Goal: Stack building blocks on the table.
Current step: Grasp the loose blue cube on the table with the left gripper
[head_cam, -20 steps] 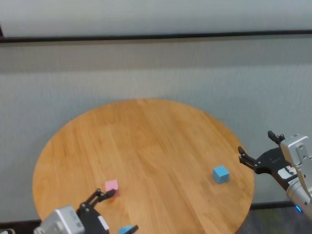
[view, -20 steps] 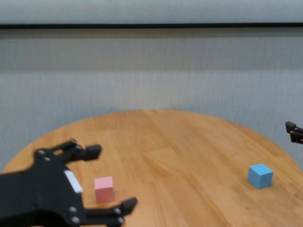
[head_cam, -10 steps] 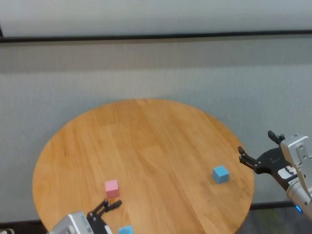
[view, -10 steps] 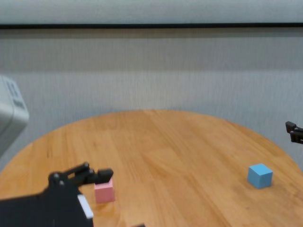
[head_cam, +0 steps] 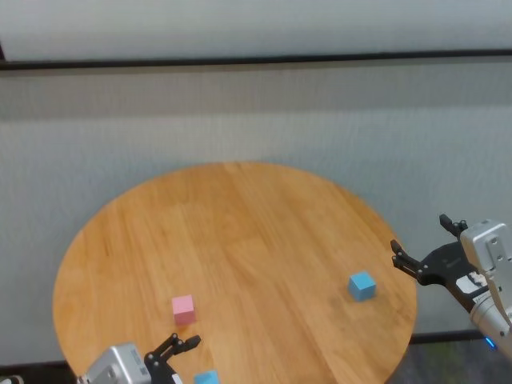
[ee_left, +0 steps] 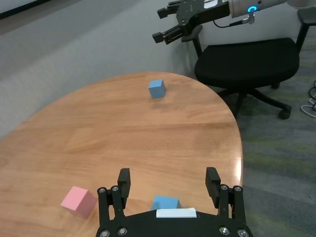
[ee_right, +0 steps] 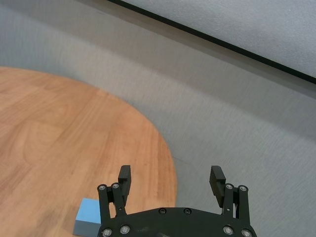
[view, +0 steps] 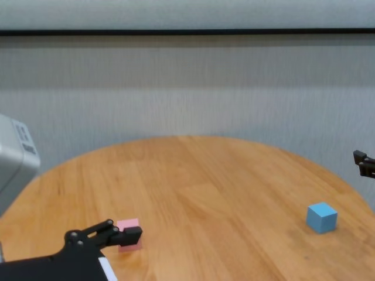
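Note:
On the round wooden table (head_cam: 240, 232) a pink block (head_cam: 183, 309) lies at the near left. One light blue block (head_cam: 207, 378) sits by the near edge, just right of the pink one. Another light blue block (head_cam: 362, 285) rests near the right edge. My left gripper (ee_left: 168, 175) is open, low over the near edge. In the left wrist view the near blue block (ee_left: 165, 203) lies between its fingers and the pink block (ee_left: 78, 201) lies outside them. My right gripper (head_cam: 418, 232) hangs open and empty beyond the table's right edge, apart from the right blue block (ee_right: 89, 216).
A black office chair (ee_left: 247, 64) stands on the carpet off the table's right side, below my right arm. A grey wall runs behind the table. The table's rim (view: 193, 139) curves close around both arms.
My left gripper has drawn back and down from the pink block toward the near edge, over the near blue block. The right arm and the blocks have not moved.

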Controlling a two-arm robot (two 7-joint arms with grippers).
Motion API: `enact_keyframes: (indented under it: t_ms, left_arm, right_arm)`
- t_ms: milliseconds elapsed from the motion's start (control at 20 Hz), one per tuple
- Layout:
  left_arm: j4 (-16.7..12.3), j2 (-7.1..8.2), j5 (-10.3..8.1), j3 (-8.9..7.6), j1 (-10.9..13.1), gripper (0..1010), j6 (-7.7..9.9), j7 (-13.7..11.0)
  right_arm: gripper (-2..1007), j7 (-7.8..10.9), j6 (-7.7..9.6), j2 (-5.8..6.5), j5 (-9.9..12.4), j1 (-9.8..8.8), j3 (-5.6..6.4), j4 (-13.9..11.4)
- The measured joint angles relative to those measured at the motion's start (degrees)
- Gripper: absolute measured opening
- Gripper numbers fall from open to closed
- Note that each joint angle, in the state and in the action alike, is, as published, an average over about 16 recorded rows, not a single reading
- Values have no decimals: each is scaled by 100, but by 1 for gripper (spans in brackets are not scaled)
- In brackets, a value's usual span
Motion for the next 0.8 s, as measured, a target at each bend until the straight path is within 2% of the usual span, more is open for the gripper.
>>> enact_keyframes:
  t_ms: [250, 800]
  left_arm:
    - [117, -104, 16, 15, -26, 1000, -18, -127]
    - [344, -400, -107, 14, -11, 1000, -48, -372]
  right_arm:
    - [1005, 0, 0, 0, 0, 0, 0, 0]
    - [1005, 0, 0, 0, 0, 0, 0, 0]
